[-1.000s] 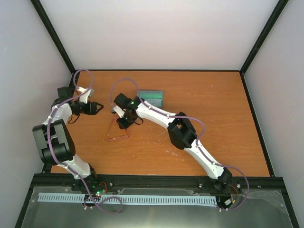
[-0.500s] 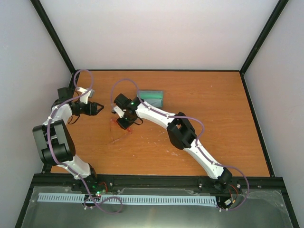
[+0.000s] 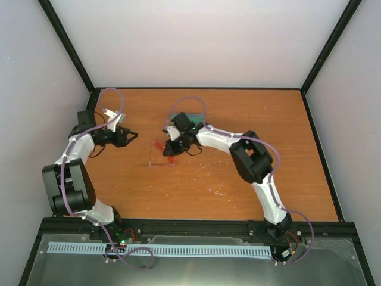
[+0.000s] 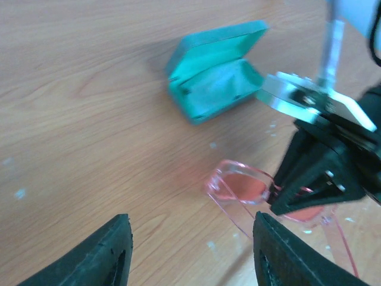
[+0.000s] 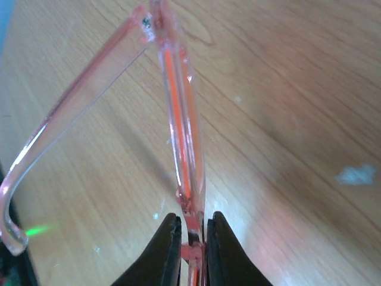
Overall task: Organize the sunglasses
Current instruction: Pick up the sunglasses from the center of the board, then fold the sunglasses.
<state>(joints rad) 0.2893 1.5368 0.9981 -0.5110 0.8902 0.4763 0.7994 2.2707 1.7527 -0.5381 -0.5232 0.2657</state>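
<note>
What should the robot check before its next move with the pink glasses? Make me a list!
1. Right gripper clamped on the sunglasses: ok.
2. Case lid open: ok.
3. Case inside free of other things: cannot tell.
4. Temples folded: not ok, both stick out.
5. Left gripper open and holding nothing: ok.
</note>
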